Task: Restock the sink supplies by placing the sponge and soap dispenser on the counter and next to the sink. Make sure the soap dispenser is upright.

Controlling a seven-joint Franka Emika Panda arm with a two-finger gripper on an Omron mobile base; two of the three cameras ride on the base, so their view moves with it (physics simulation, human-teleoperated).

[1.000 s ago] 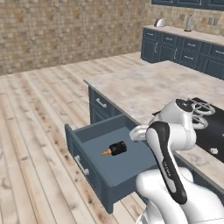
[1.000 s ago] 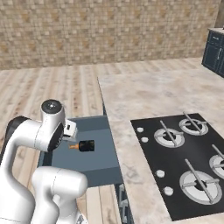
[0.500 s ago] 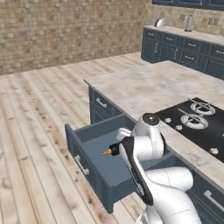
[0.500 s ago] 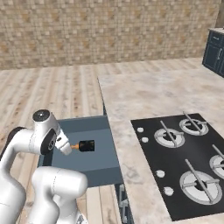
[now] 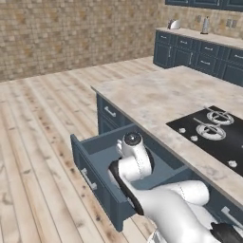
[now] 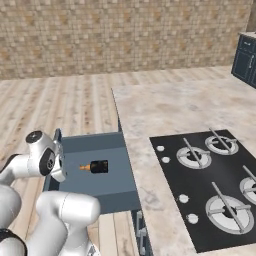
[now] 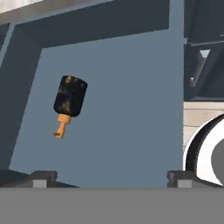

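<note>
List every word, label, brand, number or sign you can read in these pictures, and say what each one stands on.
None can be read.
The soap dispenser lying in the open drawer has a plain black body.
The hob and its knobs carry no marks.

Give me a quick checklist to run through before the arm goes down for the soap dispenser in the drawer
1. Drawer pulled open: ok.
2. Soap dispenser lying on its side on the drawer floor, orange pump sideways: ok to grasp, not ok for the upright requirement yet.
3. Nothing touching the soap dispenser: ok.
4. Gripper open, its fingertips wide apart in the hand view: ok.
5. Gripper lined up over the bottle: not ok, the bottle sits off to one side of the fingertips in the hand view.
6. Sponge, sink and drop-off spot located: cannot tell from these pictures.
</note>
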